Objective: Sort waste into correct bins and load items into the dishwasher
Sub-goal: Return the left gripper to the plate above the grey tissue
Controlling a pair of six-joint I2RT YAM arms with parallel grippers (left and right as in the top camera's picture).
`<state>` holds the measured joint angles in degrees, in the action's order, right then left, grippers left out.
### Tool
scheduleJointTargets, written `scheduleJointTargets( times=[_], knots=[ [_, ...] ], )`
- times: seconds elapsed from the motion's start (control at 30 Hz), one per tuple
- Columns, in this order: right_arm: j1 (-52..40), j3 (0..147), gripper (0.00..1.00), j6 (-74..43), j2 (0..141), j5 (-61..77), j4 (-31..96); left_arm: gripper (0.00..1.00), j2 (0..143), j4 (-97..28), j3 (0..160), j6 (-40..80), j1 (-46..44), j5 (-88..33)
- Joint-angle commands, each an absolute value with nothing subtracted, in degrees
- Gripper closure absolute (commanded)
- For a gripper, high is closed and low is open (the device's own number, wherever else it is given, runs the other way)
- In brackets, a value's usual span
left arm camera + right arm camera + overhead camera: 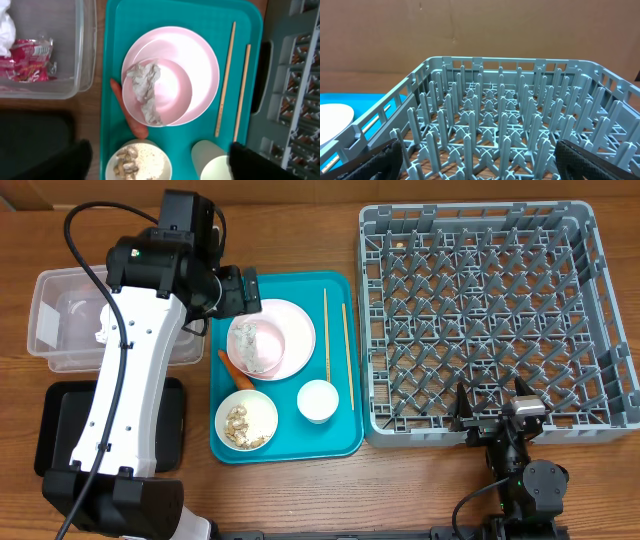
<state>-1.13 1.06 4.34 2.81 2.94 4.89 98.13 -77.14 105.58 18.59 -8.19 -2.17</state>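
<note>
counts: 1 plate [200, 60], 2 bowls, 1 cup [318, 400], 1 carrot [127, 112], 2 napkins [145, 87], 1 wrapper [27, 60], 2 chopsticks [325, 330], 1 tub [45, 290], 1 black tray [60, 430], 1 teal tray [290, 450], 1 rack [490, 320]
clock reference: overhead view, 12 at the top edge
left pincer [248, 292]: jaws wide, nothing between them; over the teal tray's 11 o'clock corner
right pincer [485, 165]: jaws wide, empty; at the rack's 6 o'clock wall, facing across the pegs
plate: on the teal tray, just beside the left pincer at 5 o'clock
napkin bowl [175, 92]: sits on the plate, crumpled napkin inside; 6 o'clock of the left pincer
carrot: on the teal tray against the plate's 7 o'clock rim, further out at 6 o'clock
scraps bowl [246, 422]: peanut and rice scraps [125, 162] inside; tray's 7 o'clock corner
cup: at 3 o'clock of the scraps bowl
chopsticks: side by side along the tray's 3 o'clock side
tub: on the worktop [300, 500] at 9 o'clock of the left pincer; wrapper inside
black tray: 6 o'clock of the tub, partly under the left arm
rack: 3 o'clock of the teal tray, no dishes seen in it
</note>
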Motion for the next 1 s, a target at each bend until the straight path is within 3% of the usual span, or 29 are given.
scheduleJointTargets(
  times=[0.0,0.13,0.4,0.7,0.97],
  knots=[
    [-1.1,0.4,0.00,5.0,2.6,2.9,4.6,0.25,98.1,-77.3,106.1,19.3,-8.3,-1.1],
    [-1.1,0.4,0.00,5.0,2.6,2.9,4.6,0.36,98.1,-77.4,106.1,20.4,-8.4,-1.1],
    [-1.1,0.4,0.00,5.0,2.6,2.9,4.6,0.38,98.8,-78.1,106.1,21.9,-9.9,-1.0],
    [-1.1,0.4,0.00,5.0,2.6,2.9,4.6,0.49,100.8,-79.3,106.1,22.4,-10.6,1.1],
    [-1.1,0.4,0.00,5.0,2.6,2.9,4.6,0.47,105.4,-79.1,105.1,27.3,-10.9,1.9]
  ],
)
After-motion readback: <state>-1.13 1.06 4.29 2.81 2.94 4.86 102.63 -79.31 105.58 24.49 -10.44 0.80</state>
